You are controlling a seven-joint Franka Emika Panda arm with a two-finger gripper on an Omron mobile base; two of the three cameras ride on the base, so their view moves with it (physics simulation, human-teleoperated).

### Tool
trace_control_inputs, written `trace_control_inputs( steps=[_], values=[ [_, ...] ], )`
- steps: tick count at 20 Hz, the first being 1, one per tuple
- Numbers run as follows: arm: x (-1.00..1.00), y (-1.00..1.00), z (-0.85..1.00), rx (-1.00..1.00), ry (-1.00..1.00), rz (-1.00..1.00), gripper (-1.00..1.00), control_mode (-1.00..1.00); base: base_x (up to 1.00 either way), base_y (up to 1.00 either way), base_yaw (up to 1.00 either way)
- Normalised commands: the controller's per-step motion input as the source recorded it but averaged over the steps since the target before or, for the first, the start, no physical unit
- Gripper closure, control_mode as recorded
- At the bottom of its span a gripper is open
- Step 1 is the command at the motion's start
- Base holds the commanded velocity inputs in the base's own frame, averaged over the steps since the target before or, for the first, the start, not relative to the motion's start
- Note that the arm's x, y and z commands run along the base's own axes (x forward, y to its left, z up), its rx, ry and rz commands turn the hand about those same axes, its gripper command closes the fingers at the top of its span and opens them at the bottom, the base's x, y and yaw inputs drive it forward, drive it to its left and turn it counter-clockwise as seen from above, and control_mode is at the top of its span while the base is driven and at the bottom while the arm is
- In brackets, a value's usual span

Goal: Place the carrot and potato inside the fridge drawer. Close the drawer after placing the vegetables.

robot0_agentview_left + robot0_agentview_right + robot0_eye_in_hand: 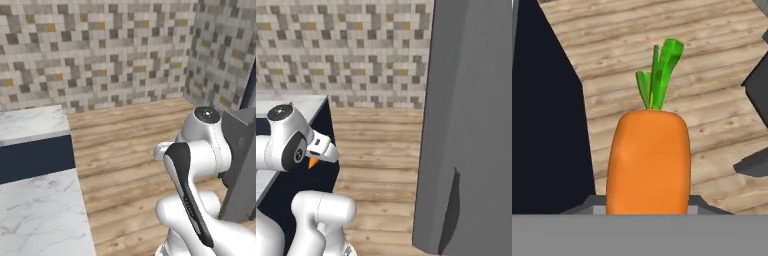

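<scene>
Right base view: mosaic tile wall (pixel 356 50) at far end, wood plank floor (pixel 381 145) below, big grey fridge (pixel 471 125) on right, marble counter (pixel 35 210) w/ dark navy front on left. Gripper (pixel 647 202) pinches carrot (pixel 648 162), green top pointing away, above floor.

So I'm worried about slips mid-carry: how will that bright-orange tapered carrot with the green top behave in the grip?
The bright-orange tapered carrot looks stiff, so it probably won't bend. Its smooth, rounded skin may slide or twist between the fingers. The thin green top seems unsuitable to grip.
</scene>
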Motion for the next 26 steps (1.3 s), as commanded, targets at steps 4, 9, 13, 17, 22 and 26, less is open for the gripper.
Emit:
trace_control_inputs(
  steps=[4,9,13,17,22,26],
  values=[
    [0.00,0.00,0.00,0.00,0.00,0.00,1.00,1.00,0.94,0.25,-0.20],
    [0.00,0.00,0.00,0.00,0.00,0.00,1.00,1.00,0.99,0.23,-0.22],
    [0.00,0.00,0.00,0.00,0.00,0.00,1.00,1.00,0.95,0.10,-0.39],
    [0.00,0.00,0.00,0.00,0.00,0.00,1.00,1.00,0.64,0.07,-0.56],
    [0.00,0.00,0.00,0.00,0.00,0.00,1.00,1.00,0.52,0.07,-0.64],
    [0.00,0.00,0.00,0.00,0.00,0.00,1.00,1.00,0.56,0.13,-0.65]
  ],
)
